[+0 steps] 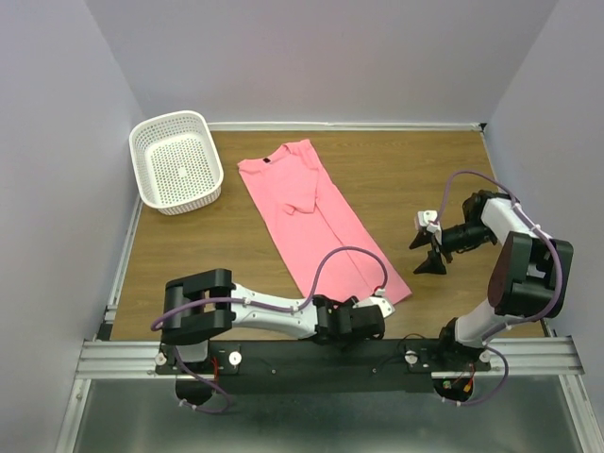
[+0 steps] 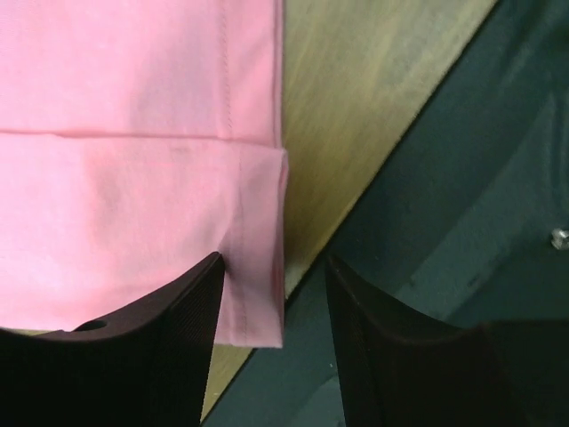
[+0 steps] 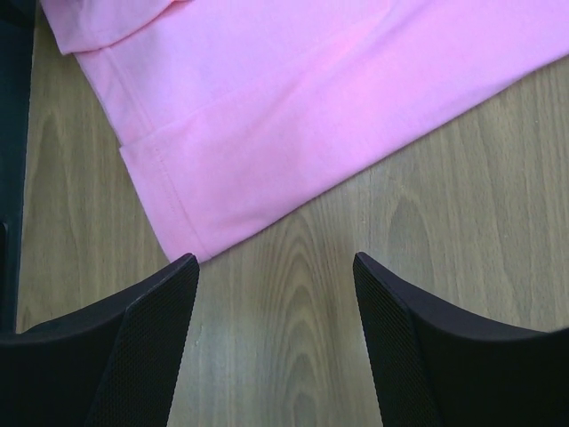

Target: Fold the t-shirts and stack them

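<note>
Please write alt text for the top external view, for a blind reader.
A pink t-shirt, folded into a long strip, lies diagonally on a wooden table. The left hand is at its near corner, the right hand open over bare wood beside it. A white basket sits far left.

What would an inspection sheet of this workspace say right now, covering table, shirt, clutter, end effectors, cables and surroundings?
Surface: wooden table, no spills seen.
Job's things: one pink t-shirt, folded into a long strip, lying diagonally.
Clutter: white basket at the far left corner, holding nothing.
Grippers: left end effector open around the shirt's near hem corner by the table edge; right end effector open over wood beside the shirt.
Cables: left purple cable arches over the shirt; right purple cable loops above its arm.
Surroundings: pale walls; metal rail at the near edge.
</note>
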You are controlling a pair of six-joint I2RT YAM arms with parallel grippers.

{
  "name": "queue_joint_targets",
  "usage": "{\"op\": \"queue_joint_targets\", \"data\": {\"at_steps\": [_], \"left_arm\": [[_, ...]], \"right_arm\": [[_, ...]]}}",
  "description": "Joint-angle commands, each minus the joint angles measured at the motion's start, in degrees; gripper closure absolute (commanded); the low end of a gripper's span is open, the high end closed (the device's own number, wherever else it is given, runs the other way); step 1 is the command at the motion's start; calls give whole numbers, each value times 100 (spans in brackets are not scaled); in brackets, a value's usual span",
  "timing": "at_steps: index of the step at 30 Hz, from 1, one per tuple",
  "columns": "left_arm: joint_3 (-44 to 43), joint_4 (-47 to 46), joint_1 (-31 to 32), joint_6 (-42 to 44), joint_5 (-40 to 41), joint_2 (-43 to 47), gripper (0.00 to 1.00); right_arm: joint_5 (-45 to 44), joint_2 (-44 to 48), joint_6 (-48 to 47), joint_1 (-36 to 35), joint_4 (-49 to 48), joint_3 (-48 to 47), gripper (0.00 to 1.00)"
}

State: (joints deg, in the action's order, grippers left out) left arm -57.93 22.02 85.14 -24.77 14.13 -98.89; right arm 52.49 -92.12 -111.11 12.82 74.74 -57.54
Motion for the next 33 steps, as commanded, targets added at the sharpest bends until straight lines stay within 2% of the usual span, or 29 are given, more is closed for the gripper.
{"op": "queue_joint_targets", "data": {"at_steps": [1, 7, 11, 23, 33], "left_arm": [[-236, 276, 11, -194, 652, -358, 43], [-201, 189, 11, -37, 574, -210, 47], [-52, -57, -6, 69, 336, 19, 40], [150, -400, -375, 289, -455, 485, 39], [98, -233, -437, 368, -481, 283, 43]], "right_arm": [[306, 220, -209, 10, 489, 111, 22], [201, 378, -227, -95, 454, 348, 22], [165, 510, -25, -253, 208, 524, 22], [95, 695, 494, -711, -311, 762, 22], [7, 757, 617, -755, -355, 762, 22]]}}
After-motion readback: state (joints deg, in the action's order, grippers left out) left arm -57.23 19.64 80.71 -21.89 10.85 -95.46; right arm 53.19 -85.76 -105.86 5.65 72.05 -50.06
